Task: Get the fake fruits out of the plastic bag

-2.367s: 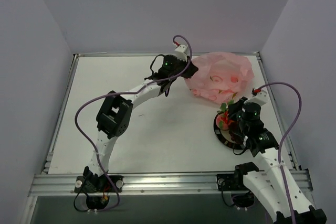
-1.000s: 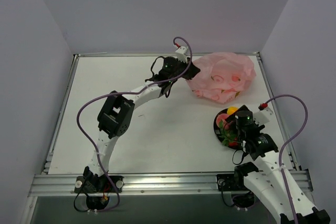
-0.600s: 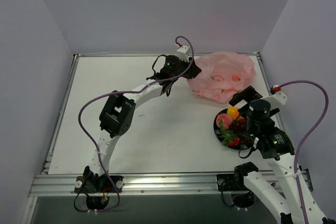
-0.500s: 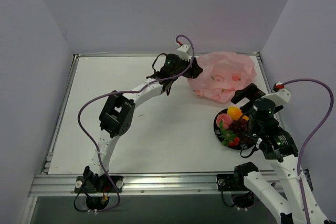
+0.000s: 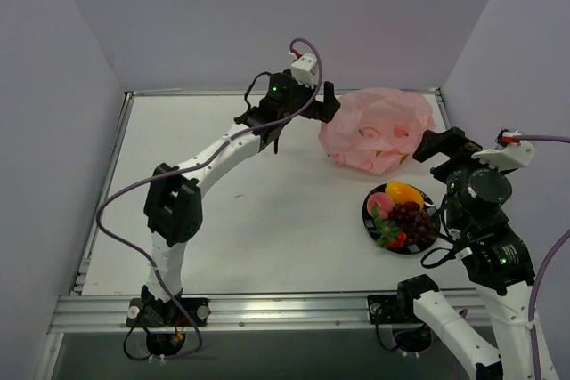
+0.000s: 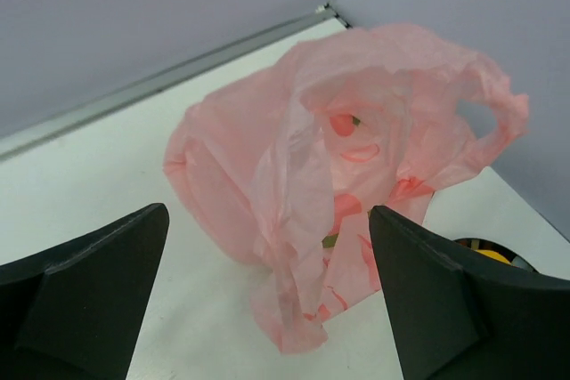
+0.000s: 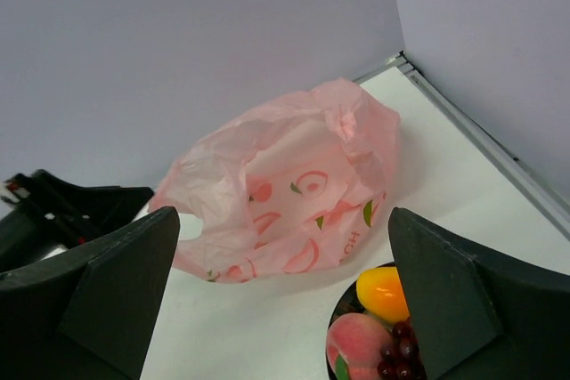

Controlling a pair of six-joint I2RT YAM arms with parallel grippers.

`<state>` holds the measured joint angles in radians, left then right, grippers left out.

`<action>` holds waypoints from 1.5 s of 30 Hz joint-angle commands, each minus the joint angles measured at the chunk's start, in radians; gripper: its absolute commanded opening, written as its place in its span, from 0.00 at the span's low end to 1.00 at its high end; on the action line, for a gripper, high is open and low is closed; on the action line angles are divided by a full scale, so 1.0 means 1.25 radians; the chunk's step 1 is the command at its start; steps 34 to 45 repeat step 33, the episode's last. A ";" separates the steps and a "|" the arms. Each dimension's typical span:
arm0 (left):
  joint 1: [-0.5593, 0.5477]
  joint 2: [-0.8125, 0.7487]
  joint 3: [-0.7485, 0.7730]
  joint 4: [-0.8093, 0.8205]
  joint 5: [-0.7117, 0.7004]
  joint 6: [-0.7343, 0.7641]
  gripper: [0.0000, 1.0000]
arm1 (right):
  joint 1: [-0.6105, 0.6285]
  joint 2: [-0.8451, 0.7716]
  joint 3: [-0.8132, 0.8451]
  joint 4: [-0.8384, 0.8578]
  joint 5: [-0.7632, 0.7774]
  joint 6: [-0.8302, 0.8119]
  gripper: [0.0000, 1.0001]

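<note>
1. On the left wrist view, my left jaws stand wide open with nothing between them. The pink plastic bag lies crumpled on the white counter, ahead of the jaws and centred between the two fingers, touching neither.
2. On the right wrist view, the right jaws are also spread wide and empty. The bag sits ahead of them, slightly towards the finger on the view's left.
3. Close in front of the right jaws, at the bottom edge near the finger on the view's right, I can see a yellow-orange fruit, a pink peach and part of a dark grape bunch.
4. Only the overhead camera shows the whole black-rimmed plate. It carries all four fruits, including the red strawberry with its green leaves. The plate is beside the bag but apart from it.
5. The left wrist camera catches only a sliver of that plate past the finger on the view's right.
6. The bag's print shows best on the right wrist view: darker pink peach outlines with small green leaves.
7. Near the bag's lower edge there are letters that look like "CH", turned over. The rest is lost in the folds.
8. Whether anything remains inside the bag, I cannot tell.
</note>
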<state>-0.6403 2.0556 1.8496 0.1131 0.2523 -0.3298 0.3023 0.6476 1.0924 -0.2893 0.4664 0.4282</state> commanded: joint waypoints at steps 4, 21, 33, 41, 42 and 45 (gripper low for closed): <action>-0.002 -0.283 -0.044 -0.150 -0.188 0.066 0.94 | 0.004 -0.022 0.031 0.057 -0.031 -0.059 0.99; -0.128 -0.891 -0.376 -0.523 -0.621 0.041 0.94 | 0.005 -0.085 0.000 0.062 -0.070 -0.052 1.00; -0.127 -1.118 -0.578 -0.561 -0.582 0.082 0.94 | 0.004 -0.036 -0.118 0.136 -0.132 0.010 1.00; -0.127 -1.118 -0.578 -0.561 -0.582 0.082 0.94 | 0.004 -0.036 -0.118 0.136 -0.132 0.010 1.00; -0.127 -1.118 -0.578 -0.561 -0.582 0.082 0.94 | 0.004 -0.036 -0.118 0.136 -0.132 0.010 1.00; -0.127 -1.118 -0.578 -0.561 -0.582 0.082 0.94 | 0.004 -0.036 -0.118 0.136 -0.132 0.010 1.00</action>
